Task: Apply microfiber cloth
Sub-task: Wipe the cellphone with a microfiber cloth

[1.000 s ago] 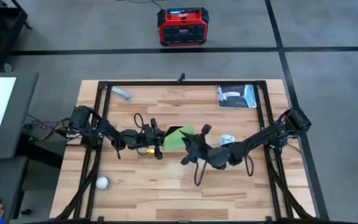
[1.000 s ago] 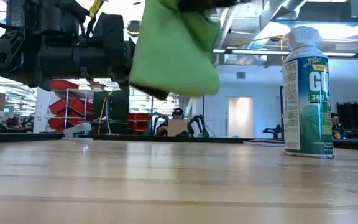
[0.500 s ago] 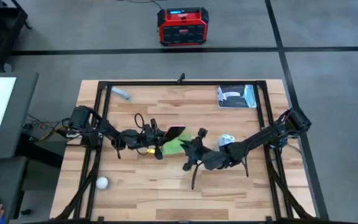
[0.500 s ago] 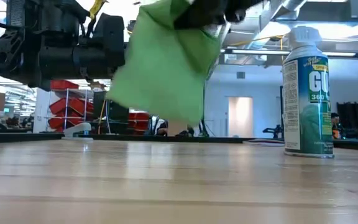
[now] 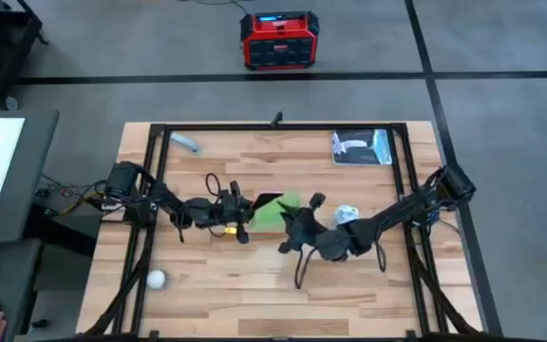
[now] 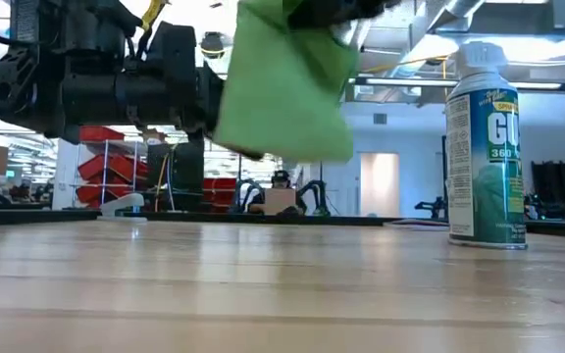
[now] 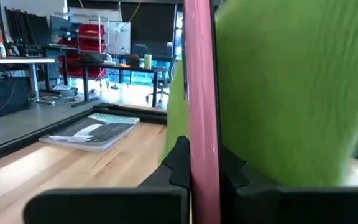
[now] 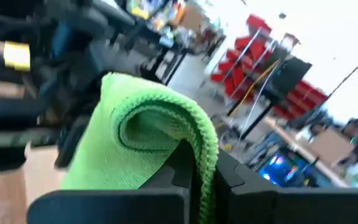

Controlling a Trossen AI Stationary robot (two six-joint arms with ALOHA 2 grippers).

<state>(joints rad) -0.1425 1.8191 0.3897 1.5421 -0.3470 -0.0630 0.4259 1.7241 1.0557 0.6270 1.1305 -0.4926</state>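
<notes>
Pinching a fold of the microfiber cloth, the right gripper has its jaws pressed together on the green fabric, which drapes over them in the right wrist view. From above, the right gripper sits near the middle of the worktop, with the microfiber cloth showing as a green patch just beside it on the side toward the left arm. In the low view the microfiber cloth hangs clear of the wooden surface, well above it.

The left gripper faces the cloth from the other side, its jaws clamped on a thin upright slab with a pink edge and a dark face, seen as a black phone from above. In the left wrist view the green fabric fills the space right behind that slab, so close that contact between the two cannot be told.

Farther out, a spray can with a white cap stands upright on the worktop, near the right arm. A blue-and-white flat packet lies at the far edge, well apart from both grippers. A small grey object rests near the far left corner, and a white ball lies near the left front. Beyond the worktop, a red box stands on the floor.
</notes>
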